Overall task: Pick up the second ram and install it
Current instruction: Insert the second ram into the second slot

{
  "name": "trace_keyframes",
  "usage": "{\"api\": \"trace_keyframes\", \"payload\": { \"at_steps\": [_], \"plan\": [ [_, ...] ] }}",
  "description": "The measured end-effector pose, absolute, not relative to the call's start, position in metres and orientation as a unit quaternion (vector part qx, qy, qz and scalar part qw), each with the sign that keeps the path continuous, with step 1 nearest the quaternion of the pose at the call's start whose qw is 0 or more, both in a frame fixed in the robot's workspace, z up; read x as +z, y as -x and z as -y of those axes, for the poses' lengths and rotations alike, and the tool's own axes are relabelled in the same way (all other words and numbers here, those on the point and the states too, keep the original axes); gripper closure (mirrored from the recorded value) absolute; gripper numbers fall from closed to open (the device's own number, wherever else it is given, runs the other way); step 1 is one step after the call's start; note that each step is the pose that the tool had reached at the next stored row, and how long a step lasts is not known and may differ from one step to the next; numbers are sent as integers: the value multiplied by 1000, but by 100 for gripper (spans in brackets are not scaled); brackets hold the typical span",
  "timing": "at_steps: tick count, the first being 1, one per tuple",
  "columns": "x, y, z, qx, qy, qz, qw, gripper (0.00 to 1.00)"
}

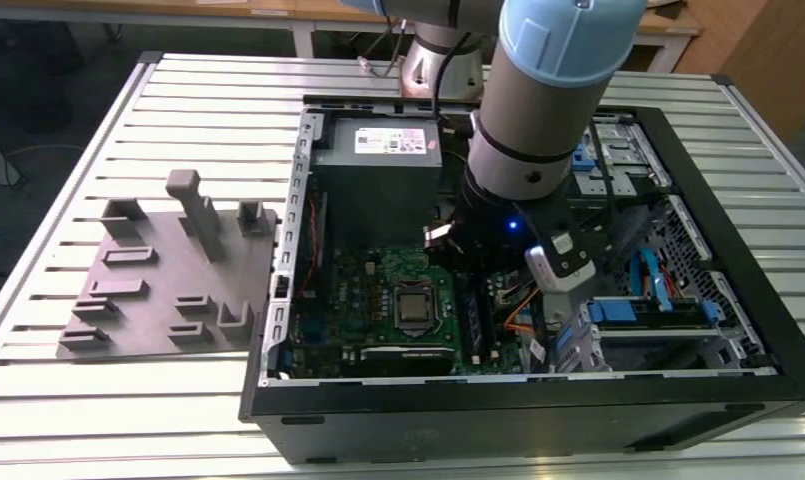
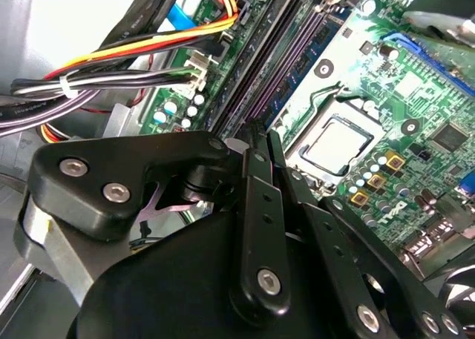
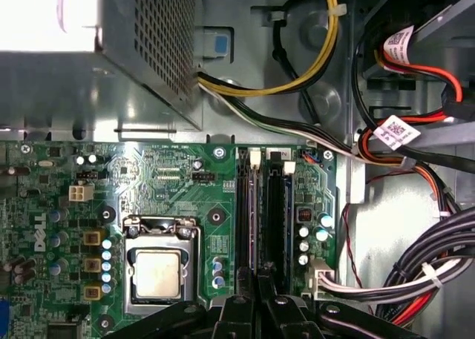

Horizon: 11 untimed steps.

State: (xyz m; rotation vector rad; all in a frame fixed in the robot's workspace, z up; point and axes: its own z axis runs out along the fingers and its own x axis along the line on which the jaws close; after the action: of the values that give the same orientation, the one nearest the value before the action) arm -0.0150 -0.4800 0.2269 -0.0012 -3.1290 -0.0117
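A slatted metal desk point(image 1: 109, 120) carries a grey peg tray point(image 1: 162, 290), which lies at 9 o'clock of an open black computer case point(image 1: 722, 330). Inside the case, a power supply point(image 1: 375, 180) with a white printed label point(image 1: 395, 141) sits at 12 o'clock of the green motherboard point(image 1: 362, 290). The second ram point(image 3: 254, 213) stands on edge in a motherboard slot, its long axis running from the power supply side toward the pincer point(image 3: 257, 280). The pincer is narrow, with its tips together at the stick's middle.
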Motion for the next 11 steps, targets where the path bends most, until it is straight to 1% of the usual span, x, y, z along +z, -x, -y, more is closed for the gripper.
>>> {"api": "trace_keyframes", "payload": {
  "at_steps": [11],
  "plan": [
    [226, 14, 480, -2, 10, 1000, 6, 87]
  ]
}}
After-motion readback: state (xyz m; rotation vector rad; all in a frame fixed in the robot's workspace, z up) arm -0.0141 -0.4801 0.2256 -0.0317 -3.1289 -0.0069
